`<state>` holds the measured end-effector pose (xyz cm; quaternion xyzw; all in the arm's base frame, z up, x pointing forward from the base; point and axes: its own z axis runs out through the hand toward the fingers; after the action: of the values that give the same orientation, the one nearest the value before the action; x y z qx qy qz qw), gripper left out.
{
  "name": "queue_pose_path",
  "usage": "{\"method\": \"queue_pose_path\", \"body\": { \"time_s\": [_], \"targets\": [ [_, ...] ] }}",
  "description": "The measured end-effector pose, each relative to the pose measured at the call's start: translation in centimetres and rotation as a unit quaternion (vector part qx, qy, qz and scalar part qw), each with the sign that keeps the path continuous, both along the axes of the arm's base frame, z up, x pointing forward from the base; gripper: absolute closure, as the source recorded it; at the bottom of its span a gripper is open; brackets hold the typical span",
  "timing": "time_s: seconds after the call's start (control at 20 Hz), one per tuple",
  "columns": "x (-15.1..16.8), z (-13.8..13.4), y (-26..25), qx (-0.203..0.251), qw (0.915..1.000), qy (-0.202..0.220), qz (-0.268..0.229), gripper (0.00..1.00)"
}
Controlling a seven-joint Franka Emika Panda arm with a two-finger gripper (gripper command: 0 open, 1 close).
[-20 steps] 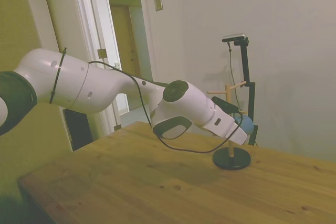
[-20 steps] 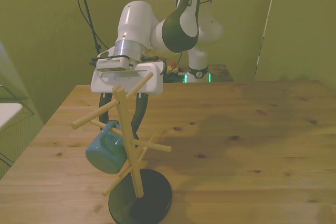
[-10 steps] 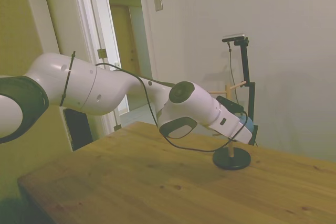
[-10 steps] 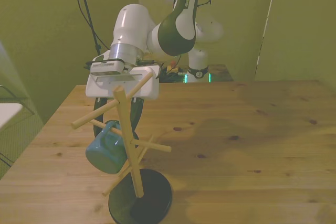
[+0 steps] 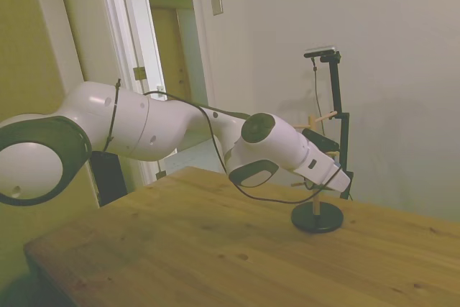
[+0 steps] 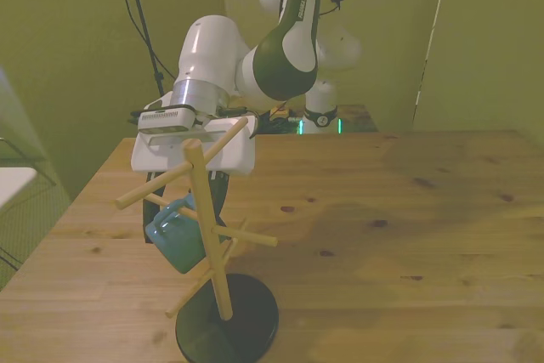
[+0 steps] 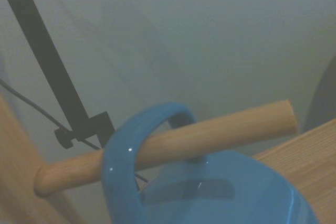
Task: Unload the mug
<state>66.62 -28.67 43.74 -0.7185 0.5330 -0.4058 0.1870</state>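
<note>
The wooden table (image 6: 408, 235) carries a peg rack (image 6: 211, 235) standing upright on a round black base (image 6: 246, 320) near the edge at the front view's left, and the white arm (image 5: 165, 131) reaches over the table to it. The gripper (image 6: 183, 210) sits right behind the rack at the mug, its fingers partly hidden by pegs and mug but visibly spread. The blue mug (image 6: 177, 233) hangs tilted on the rack, its handle (image 7: 131, 156) looped around a wooden peg (image 7: 163, 148).

The arm hides the mug (image 6: 175, 240) in the side view.
</note>
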Motion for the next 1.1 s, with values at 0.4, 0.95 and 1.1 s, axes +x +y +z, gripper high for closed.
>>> {"method": "queue_pose_path", "body": {
  "time_s": [0.4, 0.95, 1.1],
  "targets": [
    [0.47, -0.44, -0.31, 0.0, 1.0, -0.001, 0.0, 1.0],
    [0.52, -0.59, -0.43, -0.001, 1.0, 0.0, 0.001, 1.0],
    [0.44, -0.7, -0.7, -0.002, 1.0, 0.0, -0.001, 1.0]
  ]
}}
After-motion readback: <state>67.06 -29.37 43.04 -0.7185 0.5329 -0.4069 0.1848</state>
